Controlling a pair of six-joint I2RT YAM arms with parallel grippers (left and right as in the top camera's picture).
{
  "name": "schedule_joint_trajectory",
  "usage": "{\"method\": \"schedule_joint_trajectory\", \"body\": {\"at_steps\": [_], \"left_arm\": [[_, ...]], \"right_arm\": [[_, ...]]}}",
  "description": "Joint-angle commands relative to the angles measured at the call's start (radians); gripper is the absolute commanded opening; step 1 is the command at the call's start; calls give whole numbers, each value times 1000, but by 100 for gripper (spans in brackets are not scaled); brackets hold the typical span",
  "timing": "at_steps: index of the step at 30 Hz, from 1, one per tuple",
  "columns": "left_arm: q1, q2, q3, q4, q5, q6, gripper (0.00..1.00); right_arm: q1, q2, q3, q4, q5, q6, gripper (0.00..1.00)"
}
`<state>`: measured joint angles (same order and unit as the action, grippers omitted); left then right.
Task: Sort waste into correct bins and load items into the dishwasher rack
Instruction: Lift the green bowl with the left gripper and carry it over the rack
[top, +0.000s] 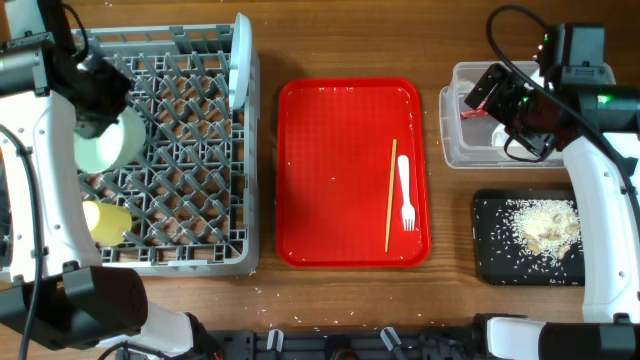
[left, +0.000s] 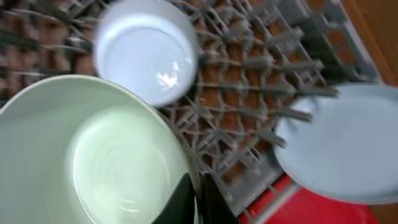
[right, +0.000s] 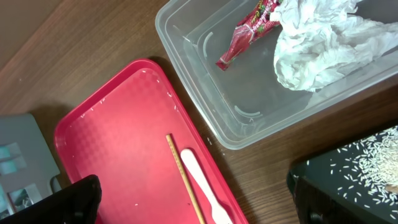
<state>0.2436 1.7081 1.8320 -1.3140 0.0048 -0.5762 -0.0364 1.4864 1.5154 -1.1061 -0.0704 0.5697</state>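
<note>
Closest in the left wrist view: the light green bowl (left: 93, 155), its rim pinched in the closed left gripper (left: 196, 199) above the dishwasher rack (left: 261, 87). Behind it a whitish bowl (left: 146, 53) sits among the pegs, and a pale blue plate (left: 345, 146) stands on edge at the rack's wall.

Only the overhead view shows the yellow cup (top: 105, 222) lying in the rack's near corner. It also shows the right gripper (top: 490, 92) over the clear tub (top: 455, 150), jaws spread wide and empty.

The right wrist view looks inside the tub, where a red snack wrapper (right: 249, 28) lies beside a crumpled napkin (right: 323, 43).

On the red serving tray (top: 340, 170), a wooden chopstick (top: 390, 195) lies just beside a white fork (top: 405, 195). Rice scraps (top: 545, 225) cover part of the black tray (top: 495, 260). Everything rests on a brown wooden table (top: 450, 300) with a few stray grains on it.
</note>
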Motion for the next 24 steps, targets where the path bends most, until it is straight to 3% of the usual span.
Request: {"method": "schedule_joint_trajectory", "body": {"at_steps": [1,4,7,12,17,20,22,24], "left_arm": [[3,-6,-2,-15,-193,-61,4],[3,-6,-33,-27,-302,-138,4],[-9,-6,-105,-53,-314,-189,4],[-148,-6,-162,-81,-494,-372,4],[-314,-6,-162,-78,-497,-378,4],[-370,-6,-163,-79,-513,-465,4],[-434,-6,-163,-112,-615,-595,4],[-481,-6,-163,-90,-683,-602,4]], "right_arm": [[0,-3,14,2,-5,-17,100],[0,-3,14,2,-5,-17,99],[-1,-3,14,2,-5,-17,100],[0,-3,14,2,-5,-17,100],[-1,-3,14,2,-5,-17,100],[0,-3,14,2,-5,-17,100],[0,-3,14,2,-5,-17,100],[0,-3,14,2,-5,-17,100]]}}
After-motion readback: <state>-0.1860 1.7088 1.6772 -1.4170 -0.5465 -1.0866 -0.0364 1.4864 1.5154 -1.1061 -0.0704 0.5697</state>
